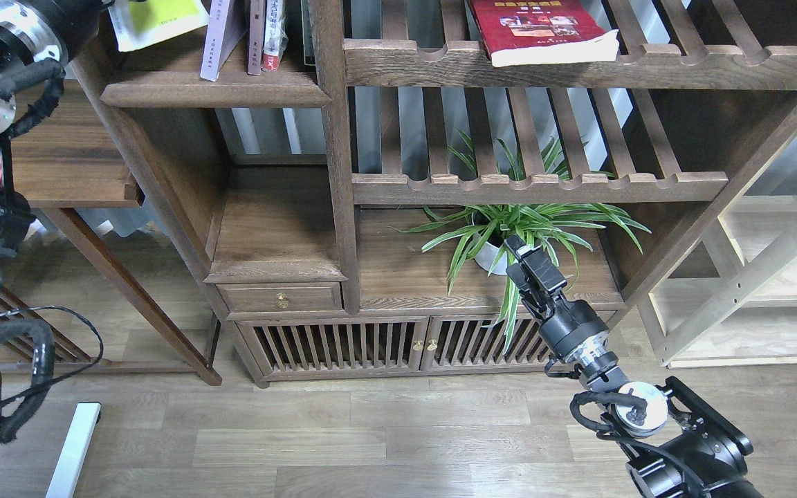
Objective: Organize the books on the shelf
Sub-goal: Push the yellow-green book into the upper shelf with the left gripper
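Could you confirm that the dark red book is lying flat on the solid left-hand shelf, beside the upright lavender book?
Not quite. The head view shows the dark red book lying flat on the upper slatted rack in the right bay. The upright lavender book stands on the solid shelf to the left, so the two are in separate bays, not beside each other.
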You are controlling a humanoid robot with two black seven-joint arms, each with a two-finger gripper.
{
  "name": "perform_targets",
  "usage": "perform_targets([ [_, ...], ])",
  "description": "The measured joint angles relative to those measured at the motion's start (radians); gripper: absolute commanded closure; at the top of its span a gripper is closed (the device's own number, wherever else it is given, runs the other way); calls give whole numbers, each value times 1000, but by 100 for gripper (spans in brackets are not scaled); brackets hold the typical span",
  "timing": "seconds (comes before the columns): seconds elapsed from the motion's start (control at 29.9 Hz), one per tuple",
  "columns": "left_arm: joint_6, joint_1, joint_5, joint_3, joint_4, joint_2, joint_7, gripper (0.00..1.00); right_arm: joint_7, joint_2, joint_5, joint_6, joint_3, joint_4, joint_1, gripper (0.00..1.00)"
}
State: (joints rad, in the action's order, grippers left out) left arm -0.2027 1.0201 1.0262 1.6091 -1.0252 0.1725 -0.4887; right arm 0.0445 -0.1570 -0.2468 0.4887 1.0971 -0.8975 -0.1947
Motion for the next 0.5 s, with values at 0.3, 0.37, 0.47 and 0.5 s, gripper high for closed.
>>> perform_targets([
  [0.3,0,15,-4,-40,60,8,0,99,0,0,0,0,1,0,-10,5],
  [0.37,0,16,-6,-49,67,8,0,98,0,0,0,0,1,0,-11,5],
  [0.47,1,22,-7,-61,81,7,0,97,0,-1,0,0,2,0,-11,6],
  [0.5,2,24,-7,-65,85,7,0,97,0,-1,0,0,2,0,-11,5],
])
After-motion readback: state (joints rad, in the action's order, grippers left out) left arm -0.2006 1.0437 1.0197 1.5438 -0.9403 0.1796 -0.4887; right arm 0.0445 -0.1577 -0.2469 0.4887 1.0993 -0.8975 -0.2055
